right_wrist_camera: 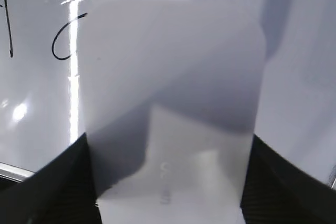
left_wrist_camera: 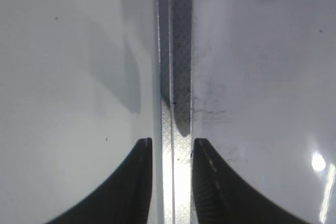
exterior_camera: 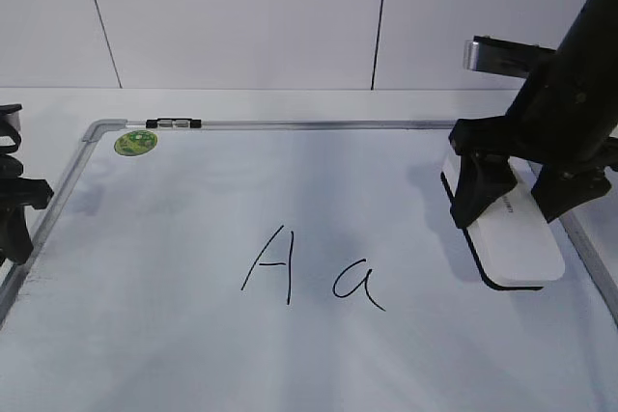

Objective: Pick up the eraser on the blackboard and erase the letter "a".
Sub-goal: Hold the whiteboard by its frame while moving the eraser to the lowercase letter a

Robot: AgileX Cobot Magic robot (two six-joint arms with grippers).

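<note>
The white eraser (exterior_camera: pixel 517 238) lies on the whiteboard (exterior_camera: pixel 193 219) near its right edge, long side pointing front to back. My right gripper (exterior_camera: pixel 509 217) straddles the eraser's far half, one black finger against each long side. In the right wrist view the eraser (right_wrist_camera: pixel 173 103) fills the space between the fingers (right_wrist_camera: pixel 169 140). The small cursive letter "a" (exterior_camera: pixel 355 282) is left of the eraser, and part of its loop shows in the right wrist view (right_wrist_camera: pixel 65 40). My left gripper (exterior_camera: pixel 14 229) is at the board's left edge, its fingers (left_wrist_camera: pixel 171 142) slightly apart on either side of the metal frame (left_wrist_camera: pixel 176 77).
A taller capital "A" (exterior_camera: pixel 270 262) stands left of the "a". A round green sticker (exterior_camera: pixel 135 142) and a small black clip (exterior_camera: pixel 174 123) sit at the board's far left corner. A white wall rises behind the board.
</note>
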